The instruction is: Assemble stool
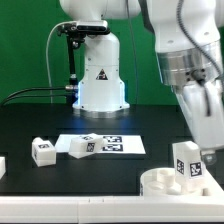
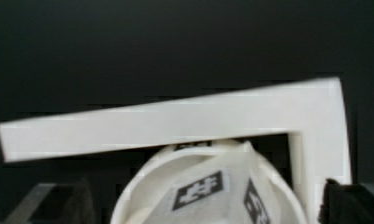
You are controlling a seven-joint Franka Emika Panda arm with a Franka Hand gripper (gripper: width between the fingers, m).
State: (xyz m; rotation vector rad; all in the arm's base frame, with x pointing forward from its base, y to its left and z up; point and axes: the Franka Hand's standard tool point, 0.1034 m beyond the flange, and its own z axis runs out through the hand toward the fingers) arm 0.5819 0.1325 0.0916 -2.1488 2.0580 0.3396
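Gripper (image 1: 196,146) hangs over one stool leg (image 1: 187,165) with a finger on each side. It does not squeeze the leg, it just sits around it. That leg stands up on the round seat (image 1: 160,183), on the black table (image 1: 120,175) at the exterior view's right. To do this well, I think it should keep the leg straight up, push down softly and turn slowly. The stool is white plastic, and its legs have black-and-white square tags. A second leg (image 1: 42,152) and a third leg (image 1: 80,146) lie by the marker board (image 1: 115,144), well apart from the seat.
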